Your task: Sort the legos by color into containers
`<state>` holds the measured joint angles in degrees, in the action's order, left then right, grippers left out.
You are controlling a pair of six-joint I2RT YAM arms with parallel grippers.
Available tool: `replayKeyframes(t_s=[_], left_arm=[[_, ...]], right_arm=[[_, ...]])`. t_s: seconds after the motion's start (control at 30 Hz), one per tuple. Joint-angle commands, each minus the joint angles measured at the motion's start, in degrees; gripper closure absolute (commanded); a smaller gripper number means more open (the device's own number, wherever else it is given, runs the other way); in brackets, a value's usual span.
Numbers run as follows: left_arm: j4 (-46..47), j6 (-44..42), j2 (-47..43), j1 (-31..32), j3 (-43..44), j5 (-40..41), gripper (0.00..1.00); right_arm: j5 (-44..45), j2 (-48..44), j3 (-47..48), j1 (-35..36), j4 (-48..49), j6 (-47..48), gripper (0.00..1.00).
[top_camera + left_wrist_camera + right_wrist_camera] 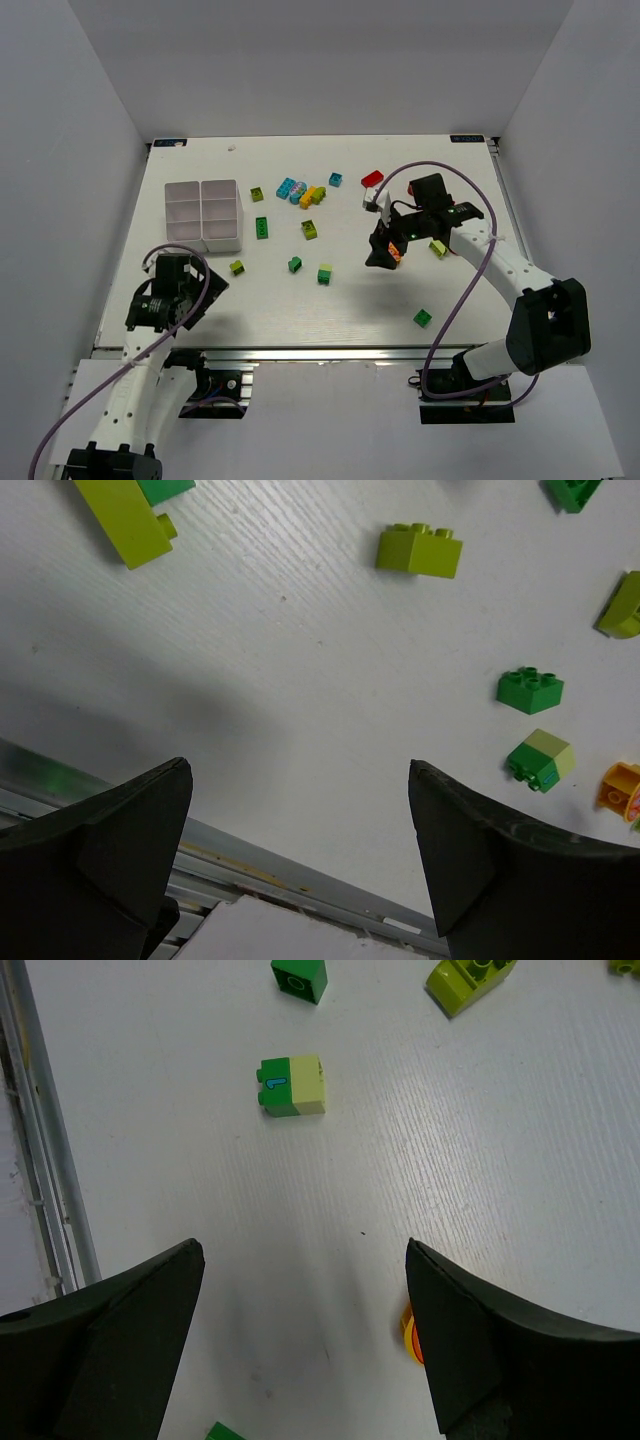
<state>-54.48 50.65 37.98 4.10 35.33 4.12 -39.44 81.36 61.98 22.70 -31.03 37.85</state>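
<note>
Robotics lab: white booth walls round alu-framed table.

The jaws stand wide apart over the white worktop. Ahead of the gap between them lies a two-tone brick (dark green half marked with a blue 1, pale lime half). Farther ahead sit a dark green brick and a lime brick. An orange piece shows against the inner edge of the jaw at the view's right.

Legos are coloured green, lime, cyan, red and, seemingly, orange; the tray is white.
</note>
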Motion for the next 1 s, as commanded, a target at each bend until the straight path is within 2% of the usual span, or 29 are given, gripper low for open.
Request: replayKeyframes(t_s=[0.0, 0.33, 0.53, 0.73, 0.83, 0.97], left_arm=[[2.62, -0.12, 0.52, -0.23, -2.81, -2.8, 0.02], [6.32, -2.22, 7.02, -0.49, -3.35, -1.4, 0.02], [1.58, -1.96, 11.76, -1.46, 4.03, 10.28, 0.02], [1.3, -2.57, 19.23, -4.01, 7.03, 15.82, 0.02], [3.76, -4.24, 21.43, -9.53, 6.77, 15.31, 0.02], [5.61, -6.7, 25.03, -12.09, 6.77, 13.9, 0.02]], right_arm=[[-2.92, -1.03, -0.36, 0.5, 1.58, -0.23, 0.14], [-2.92, -1.38, -2.12, 1.03, 4.04, -1.28, 0.14], [-2.92, -0.77, -2.56, 1.03, 4.83, -1.37, 0.14], [-2.92, 0.37, -2.03, 0.95, 5.89, -1.81, 0.14], [-2.84, 0.81, -1.77, 1.03, 6.15, -1.63, 0.13], [-2.92, 1.17, -1.51, 1.03, 6.5, -1.37, 0.13]])
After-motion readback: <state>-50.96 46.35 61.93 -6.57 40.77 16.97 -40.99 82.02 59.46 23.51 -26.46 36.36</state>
